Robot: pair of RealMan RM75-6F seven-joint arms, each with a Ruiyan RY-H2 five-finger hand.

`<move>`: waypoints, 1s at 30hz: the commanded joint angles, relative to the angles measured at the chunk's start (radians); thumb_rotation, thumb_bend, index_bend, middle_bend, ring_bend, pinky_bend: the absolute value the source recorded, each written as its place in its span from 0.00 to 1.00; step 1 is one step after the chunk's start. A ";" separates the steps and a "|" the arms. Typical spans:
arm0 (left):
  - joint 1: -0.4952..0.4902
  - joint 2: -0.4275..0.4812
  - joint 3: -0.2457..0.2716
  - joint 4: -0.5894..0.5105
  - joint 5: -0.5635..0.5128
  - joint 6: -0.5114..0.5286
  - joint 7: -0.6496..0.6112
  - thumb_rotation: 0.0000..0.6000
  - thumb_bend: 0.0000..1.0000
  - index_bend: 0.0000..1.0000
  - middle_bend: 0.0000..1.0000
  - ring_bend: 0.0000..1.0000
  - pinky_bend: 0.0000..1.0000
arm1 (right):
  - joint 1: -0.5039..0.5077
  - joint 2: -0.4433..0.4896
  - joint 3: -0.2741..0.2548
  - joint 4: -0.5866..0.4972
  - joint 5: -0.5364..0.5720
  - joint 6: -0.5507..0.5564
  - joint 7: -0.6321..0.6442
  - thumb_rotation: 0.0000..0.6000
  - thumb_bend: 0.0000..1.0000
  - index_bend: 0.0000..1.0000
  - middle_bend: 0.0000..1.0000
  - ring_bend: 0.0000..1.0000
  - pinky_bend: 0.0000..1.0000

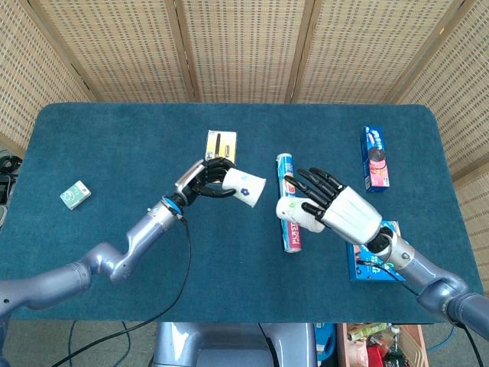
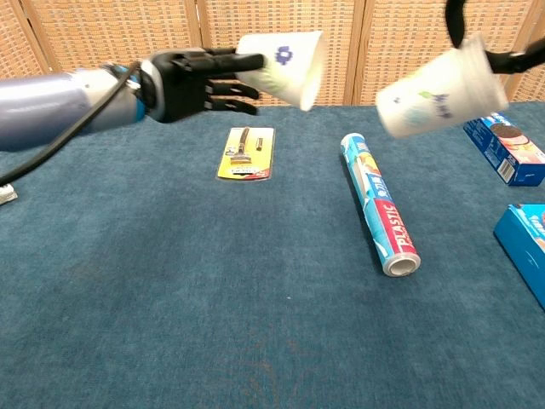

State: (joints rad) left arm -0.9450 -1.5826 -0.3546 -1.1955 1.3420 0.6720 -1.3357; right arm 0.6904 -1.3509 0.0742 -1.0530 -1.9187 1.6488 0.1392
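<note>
Chest view: roll (image 2: 381,205) on table reads "PLASTIC".

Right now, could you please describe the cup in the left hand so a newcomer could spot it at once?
Above the blue table, near the yellow razor pack, the left hand holds a paper cup on its side. Like the right hand's cup, it bears a blue flower.

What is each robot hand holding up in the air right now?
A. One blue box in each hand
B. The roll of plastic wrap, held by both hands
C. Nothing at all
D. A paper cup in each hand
D: the left hand grips a paper cup with a blue flower, and the right hand holds a second paper cup, while the plastic wrap roll lies on the table.
</note>
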 commanded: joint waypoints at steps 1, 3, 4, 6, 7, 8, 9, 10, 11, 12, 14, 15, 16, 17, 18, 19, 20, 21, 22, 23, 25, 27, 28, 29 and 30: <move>0.027 0.048 0.026 0.051 0.045 0.033 0.010 1.00 0.18 0.57 0.52 0.48 0.43 | -0.035 0.014 -0.025 0.066 0.018 0.010 0.028 1.00 0.56 0.74 0.14 0.12 0.29; 0.045 0.088 0.067 0.120 0.101 0.075 0.072 1.00 0.18 0.57 0.52 0.48 0.43 | -0.057 0.008 -0.045 0.133 0.039 -0.016 0.044 1.00 0.56 0.74 0.14 0.12 0.29; 0.054 0.104 0.088 0.155 0.127 0.097 0.114 1.00 0.18 0.57 0.52 0.48 0.43 | -0.066 0.002 -0.055 0.165 0.048 -0.034 0.049 1.00 0.56 0.74 0.14 0.12 0.29; 0.062 0.113 0.106 0.185 0.149 0.124 0.152 1.00 0.18 0.57 0.52 0.48 0.43 | -0.072 -0.007 -0.064 0.198 0.052 -0.044 0.058 1.00 0.56 0.74 0.14 0.12 0.29; 0.066 0.117 0.116 0.205 0.159 0.138 0.180 1.00 0.18 0.57 0.52 0.48 0.43 | -0.075 -0.012 -0.069 0.216 0.054 -0.052 0.060 1.00 0.56 0.74 0.14 0.12 0.29; 0.071 0.122 0.131 0.232 0.176 0.156 0.221 1.00 0.18 0.57 0.52 0.48 0.43 | -0.078 -0.019 -0.077 0.241 0.055 -0.064 0.063 1.00 0.56 0.74 0.14 0.12 0.29; 0.076 0.127 0.148 0.258 0.192 0.174 0.267 1.00 0.18 0.57 0.52 0.48 0.43 | -0.080 -0.026 -0.087 0.265 0.054 -0.076 0.063 1.00 0.56 0.74 0.14 0.12 0.29; 0.081 0.130 0.165 0.283 0.208 0.187 0.313 1.00 0.18 0.57 0.52 0.48 0.43 | -0.082 -0.033 -0.096 0.288 0.050 -0.085 0.061 1.00 0.56 0.74 0.14 0.12 0.29; 0.084 0.131 0.175 0.298 0.216 0.194 0.344 1.00 0.18 0.57 0.52 0.48 0.43 | -0.082 -0.037 -0.102 0.302 0.048 -0.092 0.058 1.00 0.56 0.74 0.14 0.12 0.29; 0.090 0.129 0.187 0.319 0.223 0.204 0.387 1.00 0.18 0.57 0.52 0.48 0.43 | -0.082 -0.043 -0.112 0.323 0.043 -0.103 0.052 1.00 0.56 0.74 0.14 0.12 0.29; 0.100 0.121 0.202 0.345 0.225 0.217 0.444 1.00 0.18 0.57 0.52 0.48 0.43 | -0.078 -0.052 -0.127 0.353 0.033 -0.122 0.040 1.00 0.56 0.74 0.14 0.12 0.29; 0.105 0.116 0.210 0.355 0.225 0.221 0.468 1.00 0.18 0.57 0.52 0.48 0.43 | -0.075 -0.057 -0.137 0.369 0.026 -0.133 0.033 1.00 0.56 0.74 0.13 0.12 0.29; 0.111 0.110 0.220 0.366 0.226 0.223 0.488 1.00 0.18 0.57 0.52 0.48 0.43 | -0.071 -0.061 -0.148 0.386 0.018 -0.148 0.024 1.00 0.56 0.74 0.13 0.12 0.29; 0.115 0.104 0.225 0.373 0.225 0.227 0.500 1.00 0.18 0.57 0.52 0.48 0.43 | -0.068 -0.064 -0.155 0.395 0.014 -0.159 0.018 1.00 0.56 0.74 0.13 0.12 0.29; 0.122 0.093 0.231 0.387 0.223 0.232 0.518 1.00 0.18 0.57 0.52 0.48 0.43 | -0.065 -0.068 -0.161 0.405 0.011 -0.170 0.011 1.00 0.56 0.74 0.13 0.12 0.29; 0.127 0.080 0.239 0.402 0.223 0.237 0.538 1.00 0.18 0.57 0.52 0.48 0.43 | -0.062 -0.073 -0.165 0.413 0.010 -0.181 0.003 1.00 0.56 0.74 0.13 0.12 0.29; 0.130 0.071 0.243 0.413 0.222 0.239 0.550 1.00 0.18 0.57 0.52 0.48 0.43 | -0.060 -0.076 -0.167 0.417 0.012 -0.189 -0.001 1.00 0.56 0.74 0.13 0.12 0.29; 0.134 0.057 0.250 0.428 0.221 0.240 0.564 1.00 0.18 0.57 0.52 0.48 0.43 | -0.058 -0.080 -0.168 0.421 0.015 -0.201 -0.004 1.00 0.56 0.73 0.14 0.12 0.29; 0.136 0.043 0.253 0.444 0.218 0.241 0.576 1.00 0.18 0.57 0.52 0.48 0.43 | -0.056 -0.085 -0.168 0.424 0.020 -0.213 -0.009 1.00 0.51 0.68 0.13 0.12 0.29; 0.137 0.022 0.262 0.463 0.218 0.237 0.593 1.00 0.18 0.57 0.52 0.48 0.43 | -0.050 -0.091 -0.172 0.436 0.016 -0.221 -0.029 1.00 0.44 0.62 0.13 0.12 0.29; 0.127 0.011 0.300 0.469 0.239 0.196 0.598 1.00 0.18 0.54 0.43 0.41 0.38 | -0.044 -0.109 -0.156 0.454 0.033 -0.228 -0.076 1.00 0.13 0.32 0.07 0.10 0.26; 0.111 0.032 0.329 0.445 0.250 0.141 0.593 1.00 0.18 0.32 0.21 0.21 0.22 | -0.051 -0.121 -0.118 0.430 0.079 -0.211 -0.064 1.00 0.00 0.13 0.02 0.06 0.21; 0.107 0.043 0.333 0.428 0.247 0.125 0.592 1.00 0.18 0.15 0.09 0.09 0.11 | -0.055 -0.123 -0.098 0.414 0.101 -0.196 -0.054 1.00 0.00 0.07 0.01 0.03 0.18; 0.106 0.055 0.330 0.410 0.238 0.117 0.591 1.00 0.18 0.13 0.07 0.07 0.09 | -0.058 -0.124 -0.076 0.397 0.122 -0.176 -0.046 1.00 0.00 0.05 0.00 0.02 0.16; 0.108 0.072 0.321 0.383 0.224 0.120 0.591 1.00 0.18 0.03 0.01 0.01 0.03 | -0.064 -0.120 -0.048 0.370 0.150 -0.150 -0.032 1.00 0.00 0.03 0.00 0.00 0.15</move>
State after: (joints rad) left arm -0.8295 -1.5421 -0.0376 -0.7651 1.5773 0.8101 -0.7446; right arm 0.6350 -1.4627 -0.0284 -0.6393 -1.8251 1.4550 0.0749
